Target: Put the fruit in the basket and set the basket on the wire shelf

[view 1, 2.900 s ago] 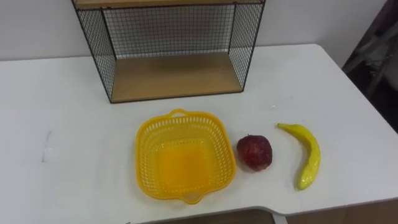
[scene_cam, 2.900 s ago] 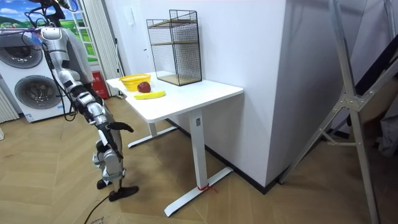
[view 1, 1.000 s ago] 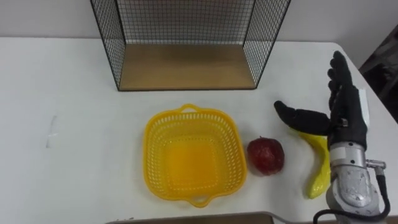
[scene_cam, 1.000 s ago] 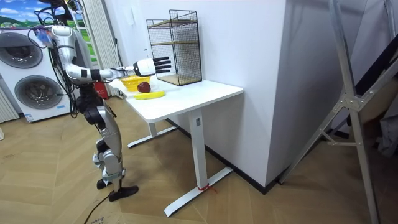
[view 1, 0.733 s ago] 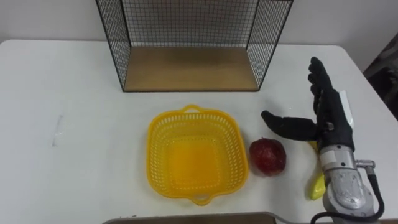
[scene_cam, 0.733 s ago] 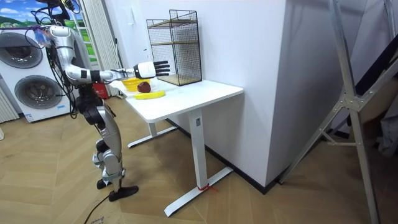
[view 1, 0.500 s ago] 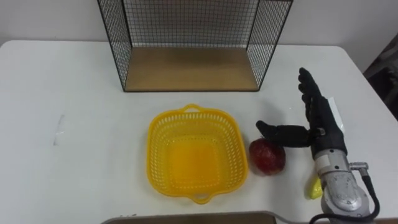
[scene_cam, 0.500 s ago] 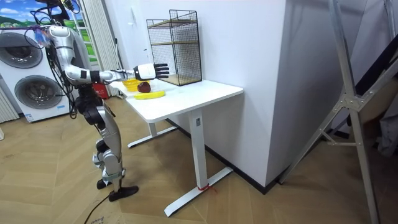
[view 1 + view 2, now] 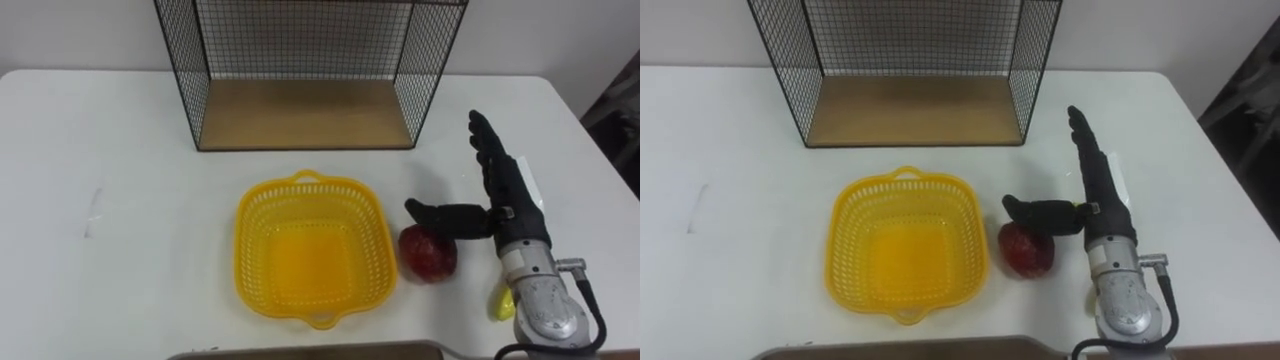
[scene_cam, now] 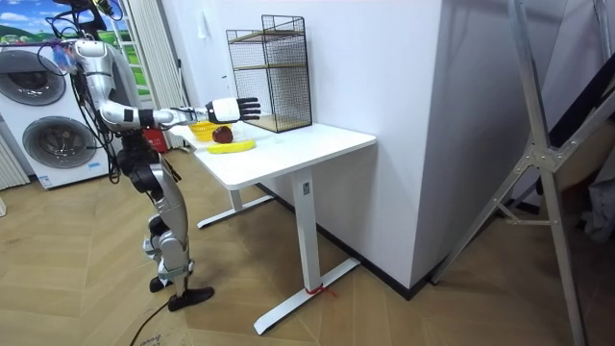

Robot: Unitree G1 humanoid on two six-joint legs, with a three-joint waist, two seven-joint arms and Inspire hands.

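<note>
Laid out on a white worktop. Beyond the hand and to its left, a wire shelf with a bare lower deck. Left of the hand, an empty yellow basket. Reaching in with the right hand, spread wide, fingers straight, thumb out leftward, nothing held. Under the wrist, a mostly hidden banana. Just below the thumb, a red apple; contact unclear. Probably going for the first fruit. Next: lower, close round the apple, carry it left into the basket.

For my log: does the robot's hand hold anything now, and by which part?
Nothing is held. The right hand is open, its thumb over the round dark red apple, not curled round it.
</note>
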